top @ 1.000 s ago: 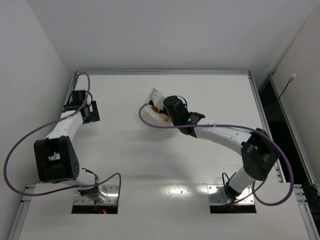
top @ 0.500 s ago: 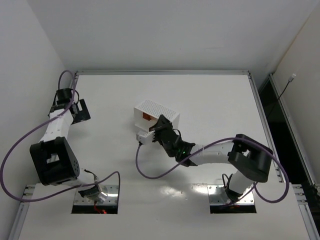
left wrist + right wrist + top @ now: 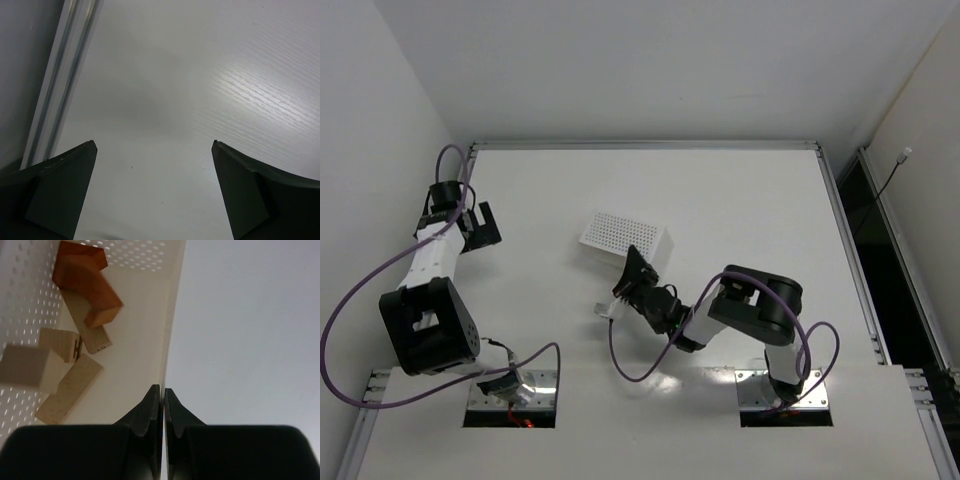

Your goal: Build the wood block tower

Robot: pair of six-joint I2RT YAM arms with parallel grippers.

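My right gripper is shut on the thin side wall of the white perforated bin. Inside the bin lie the wood blocks: a reddish-brown arch piece, a tan plank and pale tan cubes, loose against the perforated face. In the top view the bin is held tipped above the table centre, its perforated face towards the camera, with the right gripper at its near edge. My left gripper is open and empty over bare table at the far left. No tower is in view.
The table's left rail runs close beside the left gripper. The right arm's purple cable loops over the table in front of the bin. Walls close the table at the back and both sides.
The right arm has drawn back towards its base with the bin, turning it so the perforated face shows from above. The left arm moved slightly left, and is still moving slowly.
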